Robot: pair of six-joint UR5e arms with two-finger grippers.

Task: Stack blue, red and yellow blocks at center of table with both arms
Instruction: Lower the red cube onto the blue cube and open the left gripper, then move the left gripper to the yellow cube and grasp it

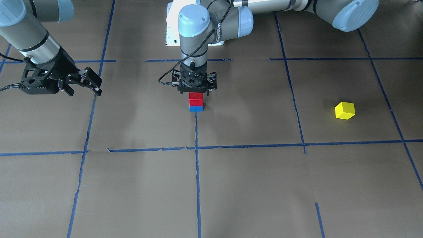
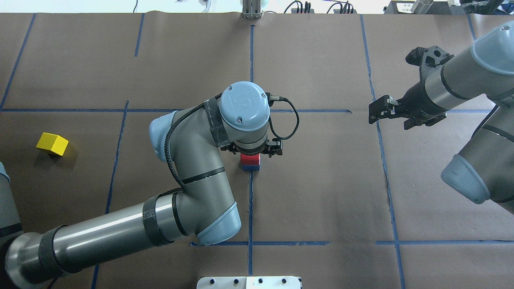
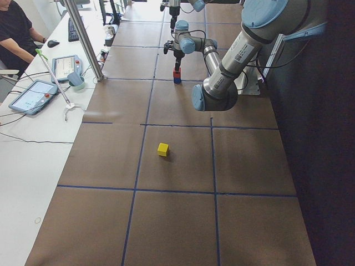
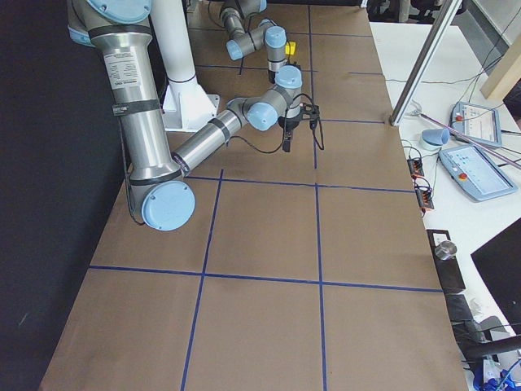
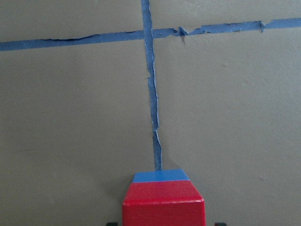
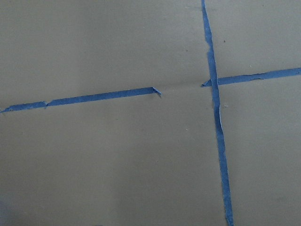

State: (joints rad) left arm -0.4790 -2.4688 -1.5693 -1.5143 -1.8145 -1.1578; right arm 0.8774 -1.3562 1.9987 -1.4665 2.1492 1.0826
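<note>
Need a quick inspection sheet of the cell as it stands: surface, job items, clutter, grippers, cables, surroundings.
Surface: brown table gridded with dark-blue tape; tape torn and gapped in places.
Job's things: small red cube sits on small blue cube at centre, on a tape line; small yellow cube lies alone on the robot's left side, unstacked.
Clutter: nothing seen.
Grippers: left gripper open above the red cube, not gripping; right gripper open, empty, off to the side.
Cables: black cable loops off the left wrist, apart from the stack.
Surroundings: white pedestal; white side bench with tablets and a seated person.
</note>
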